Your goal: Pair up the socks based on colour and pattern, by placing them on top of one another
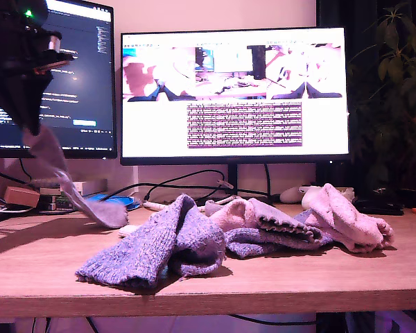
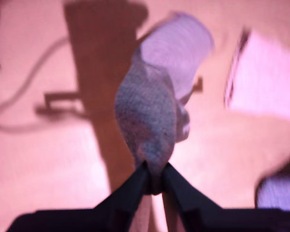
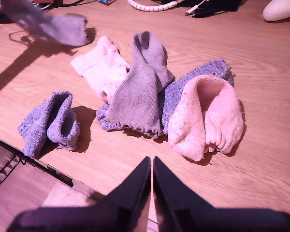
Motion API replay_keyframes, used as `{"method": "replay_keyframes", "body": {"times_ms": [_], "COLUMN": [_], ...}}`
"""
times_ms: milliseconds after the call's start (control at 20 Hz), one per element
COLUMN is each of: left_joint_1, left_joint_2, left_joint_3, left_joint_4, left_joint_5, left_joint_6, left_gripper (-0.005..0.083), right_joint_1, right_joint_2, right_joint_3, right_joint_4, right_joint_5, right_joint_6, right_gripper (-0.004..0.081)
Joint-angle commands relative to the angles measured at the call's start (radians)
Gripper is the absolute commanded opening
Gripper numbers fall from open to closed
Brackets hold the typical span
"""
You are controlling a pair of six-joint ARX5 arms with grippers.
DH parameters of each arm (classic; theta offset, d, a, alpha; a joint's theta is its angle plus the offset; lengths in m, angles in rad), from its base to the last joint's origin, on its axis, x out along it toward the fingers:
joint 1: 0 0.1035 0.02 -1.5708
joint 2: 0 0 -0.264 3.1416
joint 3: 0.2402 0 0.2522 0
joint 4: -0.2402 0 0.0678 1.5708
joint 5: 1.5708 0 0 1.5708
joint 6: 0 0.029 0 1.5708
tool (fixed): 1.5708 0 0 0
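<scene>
My first hand [image 2: 153, 175] is raised at the exterior view's upper left, pinching a grey sock [image 1: 69, 182] that dangles, toe near the desk [image 1: 263, 277]. My second hand [image 3: 151, 166] hovers above the desk, fingers pressed together, holding nothing. Remaining socks [image 3: 150, 96] lie heaped mid-desk; one blue-purple sock [image 3: 50, 123] sits apart. Monitor [image 1: 236, 94] text unreadable.

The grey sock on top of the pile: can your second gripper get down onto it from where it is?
Probably yes: the grey sock lies uncovered on top, and my second gripper, shut and empty, has only bare table between.
</scene>
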Motion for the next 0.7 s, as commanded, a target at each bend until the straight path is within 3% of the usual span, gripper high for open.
{"method": "replay_keyframes", "body": {"times_ms": [0, 250, 350, 500, 650], "left_joint_1": [0.0, -0.015, -0.042, -0.063, -0.063], "left_joint_2": [0.009, 0.009, 0.009, 0.009, 0.008], "left_joint_3": [-0.005, -0.007, -0.007, -0.007, -0.007], "left_joint_4": [-0.032, -0.091, -0.092, -0.092, -0.092], "left_joint_5": [0.01, 0.077, 0.097, 0.089, 0.087], "left_joint_6": [0.0, -0.038, -0.037, -0.032, -0.025], "left_gripper": [-0.0013, 0.0087, 0.0178, 0.0397, 0.0429], "right_joint_1": [0.006, 0.006, 0.006, 0.006, 0.006], "right_joint_2": [0.005, 0.005, 0.004, 0.004, 0.004], "right_joint_3": [0.016, 0.016, 0.016, 0.016, 0.016], "right_joint_4": [0.005, -0.002, -0.002, -0.002, -0.001], "right_joint_5": [-0.003, -0.003, -0.003, -0.003, -0.003], "right_joint_6": [-0.002, -0.002, -0.002, -0.002, -0.002], "right_gripper": [-0.0013, -0.0013, -0.0013, -0.0013, -0.0013]}}
